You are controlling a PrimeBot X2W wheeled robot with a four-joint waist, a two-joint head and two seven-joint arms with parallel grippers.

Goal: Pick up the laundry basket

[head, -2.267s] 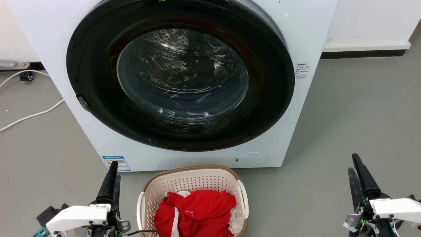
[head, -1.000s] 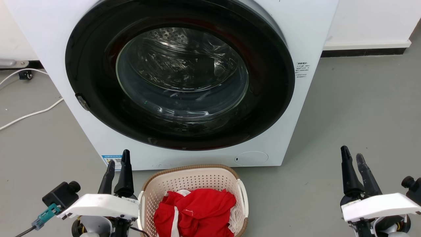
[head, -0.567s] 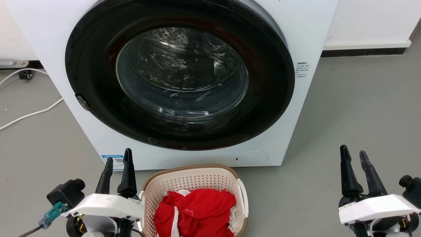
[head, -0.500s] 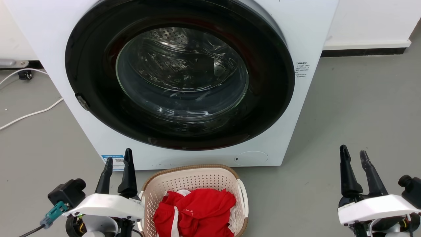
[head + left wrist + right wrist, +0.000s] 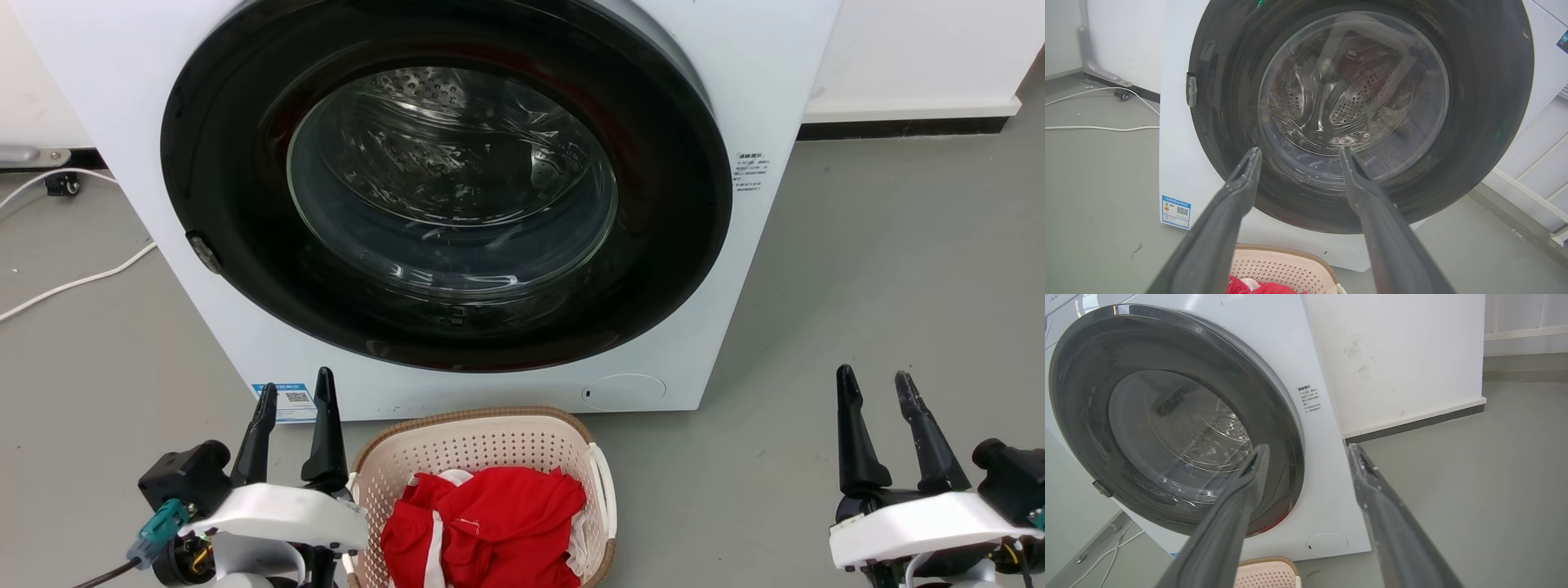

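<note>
- The laundry basket (image 5: 482, 418) is sitting on the near floor (image 5: 857, 269), right before the washing machine (image 5: 767, 73), holding red clothes (image 5: 490, 523).
- The left tool (image 5: 296, 382) is hovering just beside the basket's left side, fingers spread, probably lining up a grip.
- The right tool (image 5: 873, 376) is waiting well to the right, likewise spread and empty.

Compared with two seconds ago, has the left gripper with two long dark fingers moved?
Yes. The left gripper has shifted to the right in the head view, toward the cream perforated plastic laundry basket with the brown rim, which stayed put, and it has stayed open.
</note>
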